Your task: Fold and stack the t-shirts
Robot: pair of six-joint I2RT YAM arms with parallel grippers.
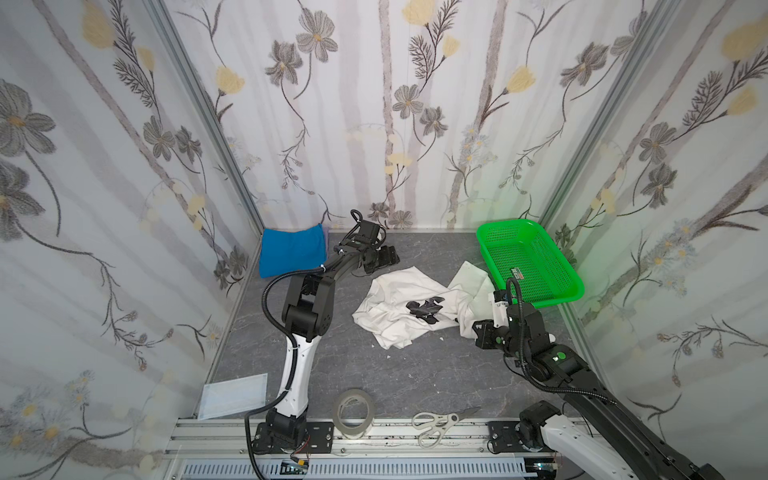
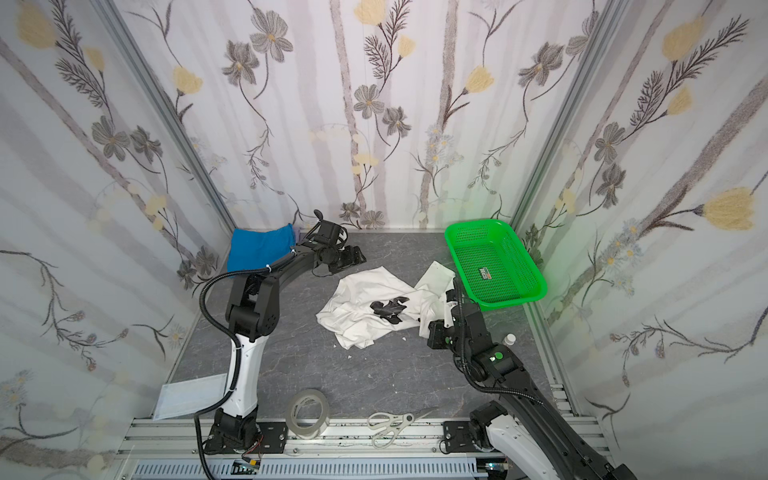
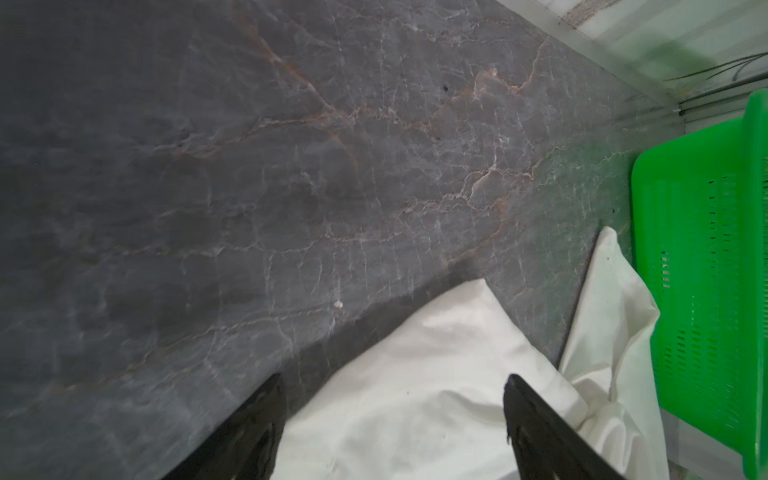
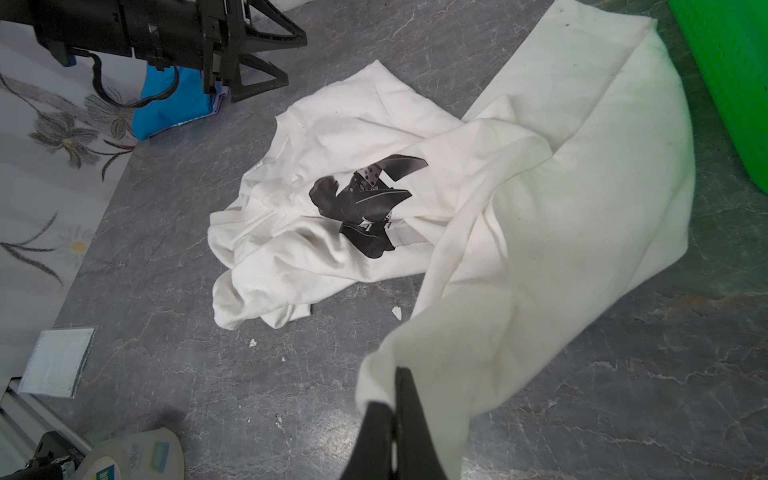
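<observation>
A crumpled white t-shirt (image 1: 399, 307) (image 2: 365, 303) with a black robot-arm print lies in the middle of the grey table. My right gripper (image 4: 399, 395) (image 1: 473, 328) is shut on an edge of it and holds that part lifted, near the basket. My left gripper (image 1: 388, 255) (image 2: 357, 255) (image 3: 392, 399) hovers open above the shirt's far edge (image 3: 415, 374), with cloth showing below between its two fingers and nothing held. A folded bright blue t-shirt (image 1: 291, 251) (image 2: 259, 249) (image 4: 166, 108) lies in the far left corner.
A green mesh basket (image 1: 561, 299) (image 2: 515, 301) (image 3: 706, 291) stands at the far right, beside the shirt. Near the front edge lie a tape roll (image 1: 353, 413), white scissors (image 1: 440, 419) and a flat clear packet (image 1: 232, 395). Flowered walls close in three sides.
</observation>
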